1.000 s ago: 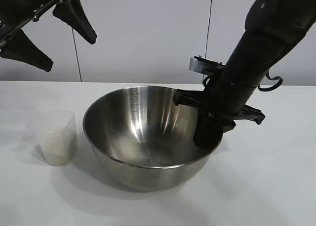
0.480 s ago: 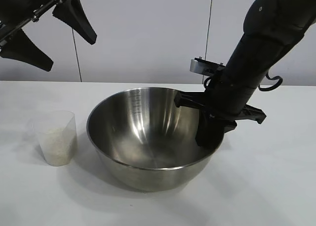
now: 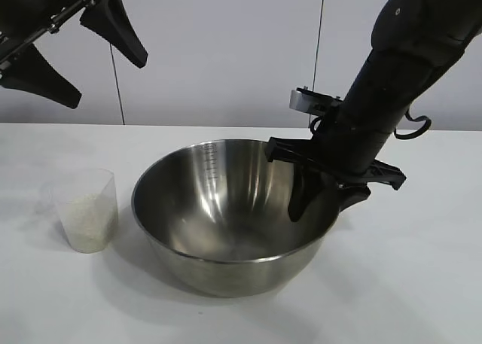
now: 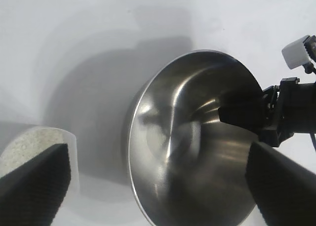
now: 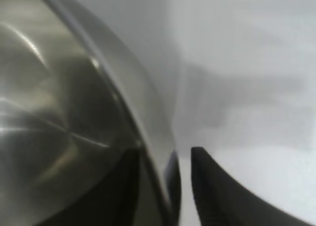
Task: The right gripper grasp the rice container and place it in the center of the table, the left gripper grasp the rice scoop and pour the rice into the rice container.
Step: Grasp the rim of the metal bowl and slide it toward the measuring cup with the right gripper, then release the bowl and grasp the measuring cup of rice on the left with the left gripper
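Observation:
The rice container [image 3: 218, 201], a wide steel bowl, rests on the white table near its middle. My right gripper [image 3: 320, 208] straddles its right rim, one finger inside and one outside, jaws apart; in the right wrist view [image 5: 165, 154] the outer finger stands clear of the bowl wall [image 5: 59, 97]. The rice scoop [image 3: 84, 208], a clear plastic cup with white rice [image 3: 86, 225] in it, stands upright left of the bowl. My left gripper [image 3: 105, 79] hangs open and empty high at the upper left. In the left wrist view the gripper [image 4: 158, 196] looks down on the bowl [image 4: 187, 137] and scoop [image 4: 34, 139].
The white table [image 3: 407, 284] has bare room in front of and to the right of the bowl. A grey wall stands behind it.
The bowl shifted slightly right and settled on the table. My right gripper's fingers have spread apart off the rim. The left arm has not moved.

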